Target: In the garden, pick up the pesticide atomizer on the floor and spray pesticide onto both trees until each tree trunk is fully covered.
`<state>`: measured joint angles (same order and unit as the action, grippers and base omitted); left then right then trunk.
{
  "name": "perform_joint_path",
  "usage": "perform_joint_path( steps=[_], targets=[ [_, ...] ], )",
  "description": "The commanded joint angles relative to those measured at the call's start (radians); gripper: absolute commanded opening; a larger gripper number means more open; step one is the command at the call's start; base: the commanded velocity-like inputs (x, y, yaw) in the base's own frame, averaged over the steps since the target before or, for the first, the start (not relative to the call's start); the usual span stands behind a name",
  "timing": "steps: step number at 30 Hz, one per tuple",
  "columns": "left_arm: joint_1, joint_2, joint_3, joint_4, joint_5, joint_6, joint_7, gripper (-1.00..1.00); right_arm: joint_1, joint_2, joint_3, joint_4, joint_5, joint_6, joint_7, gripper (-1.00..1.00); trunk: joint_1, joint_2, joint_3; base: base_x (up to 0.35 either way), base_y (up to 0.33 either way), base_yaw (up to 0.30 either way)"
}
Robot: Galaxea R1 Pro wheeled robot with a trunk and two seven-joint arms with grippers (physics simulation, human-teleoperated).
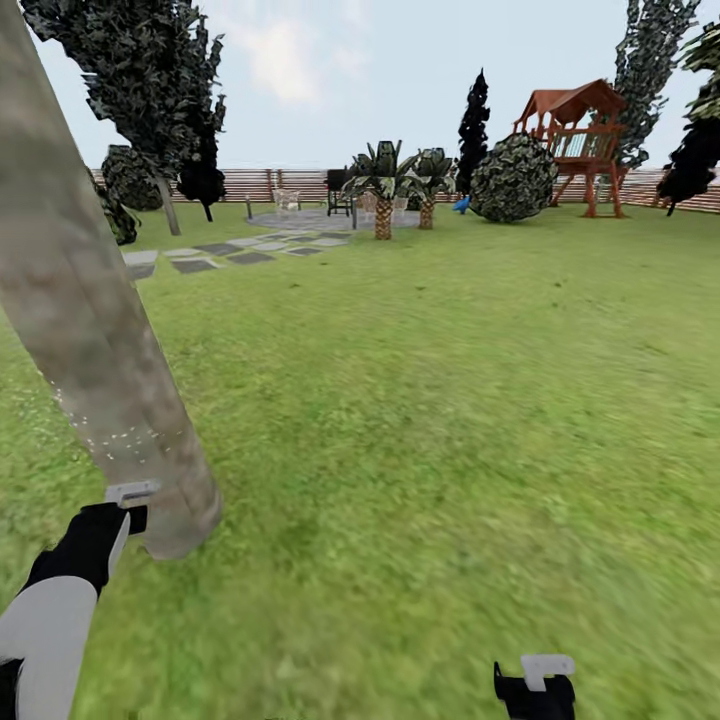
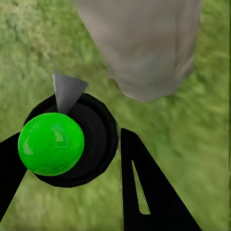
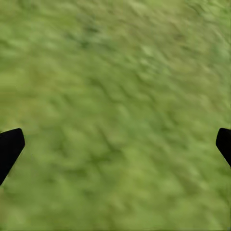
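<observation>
- Left gripper (image 2: 72, 159) clamped on the pesticide atomizer (image 2: 67, 144); grey nozzle (image 2: 67, 91) points at the base of the near tree trunk (image 1: 90, 330).
- Faint white specks low on the bark.
- Judgement: sweep nozzle slowly upward, keeping it close, to cover bare bark.
- Right gripper (image 3: 115, 144) spread wide, empty, over lawn (image 1: 450, 400).

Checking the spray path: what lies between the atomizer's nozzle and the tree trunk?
Just bare grass, per the left wrist view: the atomizer points its grey nozzle toward the tree trunk.
</observation>
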<state>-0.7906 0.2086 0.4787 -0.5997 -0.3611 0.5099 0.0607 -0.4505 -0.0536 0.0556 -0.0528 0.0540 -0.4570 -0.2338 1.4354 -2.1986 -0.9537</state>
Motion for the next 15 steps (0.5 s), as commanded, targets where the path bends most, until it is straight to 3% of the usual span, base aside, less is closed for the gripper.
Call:
perform_joint_path(
  steps=[1, 4, 11, 15],
  targets=[
    [-0.001, -0.005, 0.001, -0.003, -0.004, 0.005, 0.0, -1.0, 0.0, 0.0, 0.006, 0.001, 0.006, 0.0, -0.009, 1.0, 0.0, 0.0, -0.001, 0.003, -0.002, 0.277],
    [-0.001, -0.009, 0.0, -0.006, -0.004, 0.008, -0.002, -1.0, 0.0, 0.0, 0.006, 0.001, 0.006, 0.0, -0.009, 1.0, 0.0, 0.0, -0.001, 0.035, -0.001, 0.277],
    [-0.001, -0.015, 0.0, -0.008, -0.004, 0.008, -0.002, -1.0, 0.0, 0.0, 0.006, 0.001, 0.006, 0.0, -0.009, 1.0, 0.0, 0.0, -0.001, 0.267, -0.079, 0.268],
    [-0.001, -0.023, 0.0, -0.008, -0.005, 0.006, -0.001, -1.0, 0.0, 0.0, 0.006, 0.001, 0.006, 0.0, -0.009, 1.0, 0.0, 0.0, -0.001, 0.273, -0.15, 0.071]
  ],
)
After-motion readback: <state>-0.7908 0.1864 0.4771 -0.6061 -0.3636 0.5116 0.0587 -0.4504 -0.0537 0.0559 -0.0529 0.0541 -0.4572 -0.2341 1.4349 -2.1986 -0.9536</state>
